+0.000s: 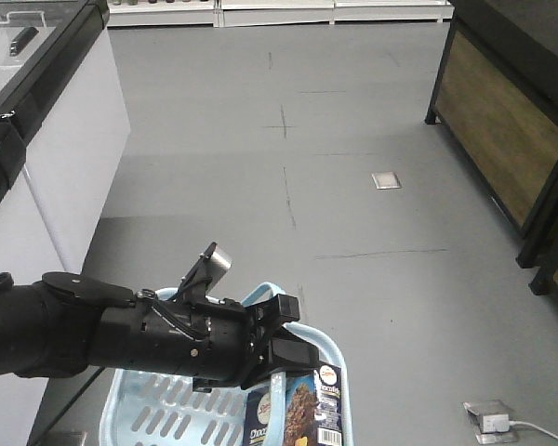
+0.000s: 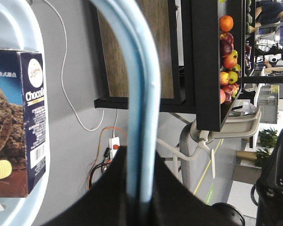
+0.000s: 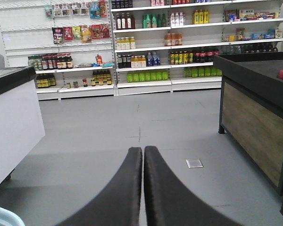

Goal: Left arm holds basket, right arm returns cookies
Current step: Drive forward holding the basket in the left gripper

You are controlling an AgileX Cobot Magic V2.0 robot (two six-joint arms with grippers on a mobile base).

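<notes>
Left claw (image 1: 284, 333): clenched around the pale blue handle (image 2: 144, 94) of the basket (image 1: 158, 404), at the end of the left arm (image 1: 65, 325). In the left wrist view the handle runs straight up from between the jaws.
Right claw (image 3: 143, 188): fingers pressed together with nothing between them, pointing down the aisle toward the stocked shelves (image 3: 179, 47).
Basket: low in the front view, apparently lifted clear of the grey floor (image 1: 353, 186). Only a sliver of its rim shows in the bottom left corner of the right wrist view.
Cookies (image 1: 296, 409): inside the basket at its right-hand end, close against the wall, with the picture face and barcode showing. Whether the box stands or leans cannot be told.
Stage: early, by my reading. The box is not yet picked up and the right arm is aimed past the basket, not into it.
Doing it well: the right claw should spread before it dips. It should come down beside the handle rather than across it, and close on the narrow sides of the box, not on the broad printed face. The left side's job is steadiness, keeping the basket level and quiet so that the box does not slide.
Risk: the handle and the left claw crowd the middle of the basket, so a careless descent could knock either. A thin cardboard box may also dent or twist under a corner pinch.
</notes>
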